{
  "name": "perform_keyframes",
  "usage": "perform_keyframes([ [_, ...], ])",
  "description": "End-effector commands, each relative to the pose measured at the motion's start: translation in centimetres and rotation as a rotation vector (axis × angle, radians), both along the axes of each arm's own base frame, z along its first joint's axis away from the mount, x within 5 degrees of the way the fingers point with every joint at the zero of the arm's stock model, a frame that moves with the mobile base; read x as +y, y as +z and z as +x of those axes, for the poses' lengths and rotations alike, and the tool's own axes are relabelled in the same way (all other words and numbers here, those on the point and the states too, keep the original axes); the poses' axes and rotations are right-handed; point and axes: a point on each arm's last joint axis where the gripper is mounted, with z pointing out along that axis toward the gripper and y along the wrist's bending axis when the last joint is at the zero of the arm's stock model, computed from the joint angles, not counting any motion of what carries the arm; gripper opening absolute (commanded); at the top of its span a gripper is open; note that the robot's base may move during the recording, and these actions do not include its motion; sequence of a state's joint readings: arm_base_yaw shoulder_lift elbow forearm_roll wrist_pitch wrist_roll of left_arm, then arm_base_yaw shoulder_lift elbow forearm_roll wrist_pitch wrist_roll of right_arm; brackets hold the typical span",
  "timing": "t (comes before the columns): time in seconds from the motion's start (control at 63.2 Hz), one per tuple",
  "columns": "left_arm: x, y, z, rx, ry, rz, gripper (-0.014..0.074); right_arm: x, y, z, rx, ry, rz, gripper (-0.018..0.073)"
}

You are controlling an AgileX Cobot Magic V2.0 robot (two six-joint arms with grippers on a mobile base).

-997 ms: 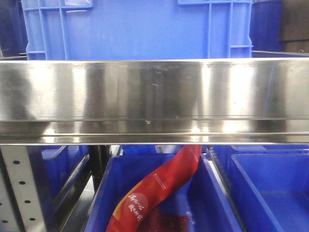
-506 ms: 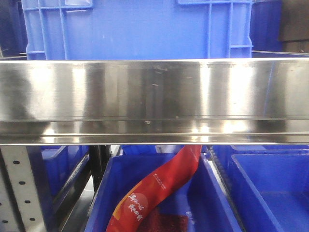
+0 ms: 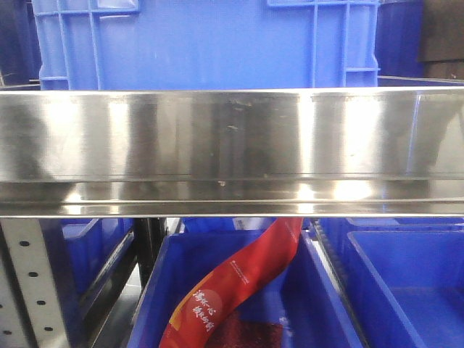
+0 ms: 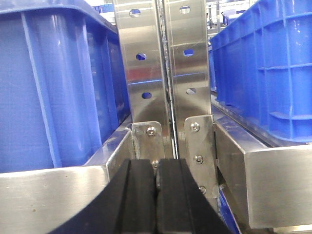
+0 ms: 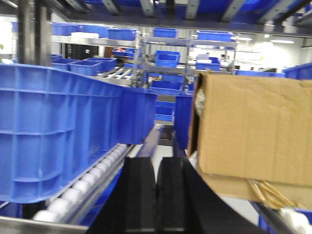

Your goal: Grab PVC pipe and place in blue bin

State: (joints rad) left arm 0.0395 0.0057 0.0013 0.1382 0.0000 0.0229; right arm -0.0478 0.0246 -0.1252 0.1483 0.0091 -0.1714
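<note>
The PVC pipe is out of view in every frame. A large blue bin [image 3: 210, 43] stands on the steel shelf, and another blue bin [image 3: 148, 297] below holds a red packet [image 3: 239, 279]; I cannot tell which one the task means. My left gripper [image 4: 156, 168] is shut with nothing between its black fingers, facing the steel rack upright [image 4: 165, 73] between two blue bins. My right gripper [image 5: 157, 165] is also shut and empty, low between a blue bin [image 5: 53, 126] on rollers and a cardboard box [image 5: 253, 126].
A wide steel shelf beam [image 3: 232, 152] fills the middle of the front view. More blue bins [image 3: 406, 283] sit lower right. White conveyor rollers [image 5: 92, 178] run beside the right gripper. Racks of blue bins [image 5: 165, 58] stand far behind.
Only the reflections on the right end of the steel beam have shifted a little; the bins and the red packet have not moved.
</note>
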Motion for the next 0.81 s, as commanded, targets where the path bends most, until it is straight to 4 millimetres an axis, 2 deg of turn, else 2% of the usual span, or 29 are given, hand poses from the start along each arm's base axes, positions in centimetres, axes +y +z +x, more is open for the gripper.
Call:
perform_keyframes([
  [0.0,0.0,0.2,-0.1,-0.024,-0.006,-0.011,-0.0111,-0.2,-0.4,-0.1,-0.034,-0.038,-0.003,-0.0161],
  [0.158,0.0,0.2,-0.1,-0.024,-0.006,-0.011,-0.0111,-0.5,-1.5,0.1,-0.051,-0.085,-0.004,-0.0161],
  [0.791,0.0,0.2,-0.1,-0.024,-0.006,-0.011,-0.0111,-0.5,-2.4,0.3,-0.008,-0.085,-0.001,-0.0161],
])
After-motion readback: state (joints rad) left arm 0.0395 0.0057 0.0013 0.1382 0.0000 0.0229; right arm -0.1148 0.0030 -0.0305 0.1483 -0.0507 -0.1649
